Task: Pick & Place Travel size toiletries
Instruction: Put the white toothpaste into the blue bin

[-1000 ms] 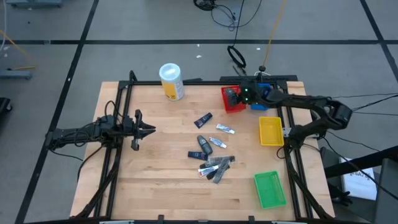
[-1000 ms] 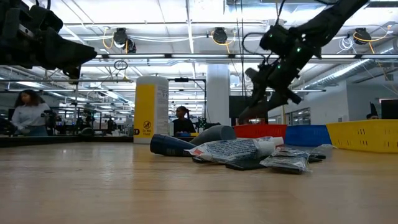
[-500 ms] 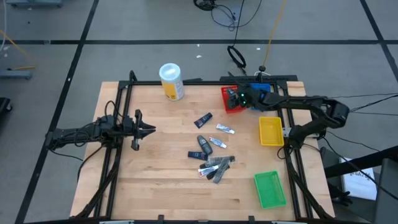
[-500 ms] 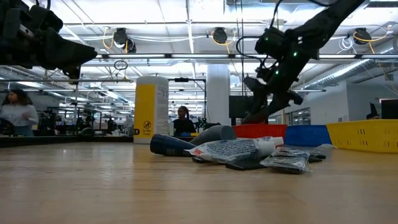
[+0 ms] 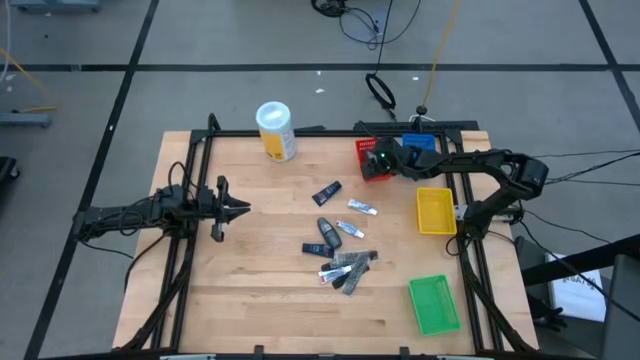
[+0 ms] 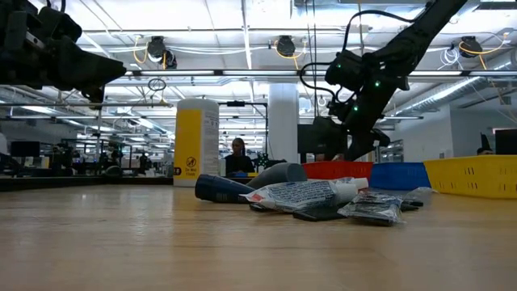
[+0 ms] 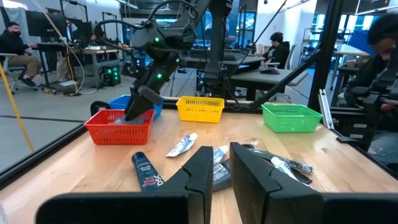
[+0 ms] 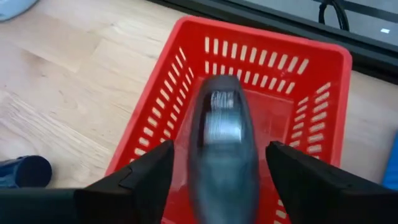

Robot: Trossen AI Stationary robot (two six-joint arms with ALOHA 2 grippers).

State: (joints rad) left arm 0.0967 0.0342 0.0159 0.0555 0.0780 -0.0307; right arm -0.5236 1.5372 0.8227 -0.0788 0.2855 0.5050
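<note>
The travel size toiletries lie mid-table: a cluster of tubes and sachets [image 5: 342, 264], a dark bottle [image 5: 324, 230], a white tube [image 5: 362, 207] and a dark blue tube [image 5: 326, 193]. My right gripper [image 5: 378, 160] hangs over the red bin [image 5: 366, 174], pointing down, open. A grey tube [image 8: 221, 143] shows blurred between its fingers, above the bin's floor. My left gripper [image 5: 244, 208] waits shut at the table's left side, above the wood, aimed at the cluster. My right gripper [image 8: 219, 150] comes from above with one finger [image 8: 152, 177] on each side of the grey tube's body [image 8: 217, 124], which points along the fingers over the red bin. Narrow gaps show beside the blurred tube, and I cannot tell whether the fingers touch it.
A tall white canister with a yellow label [image 5: 276, 130] stands at the far edge. A blue bin [image 5: 420, 146] sits beside the red one, a yellow bin [image 5: 435, 210] and a green bin [image 5: 434, 304] along the right side. Black frame rails [image 5: 190, 200] border the table.
My right arm has come down a little over the red bin, and its gripper has tipped to point more steeply down into it. The toiletries on the table have stayed where they were.
</note>
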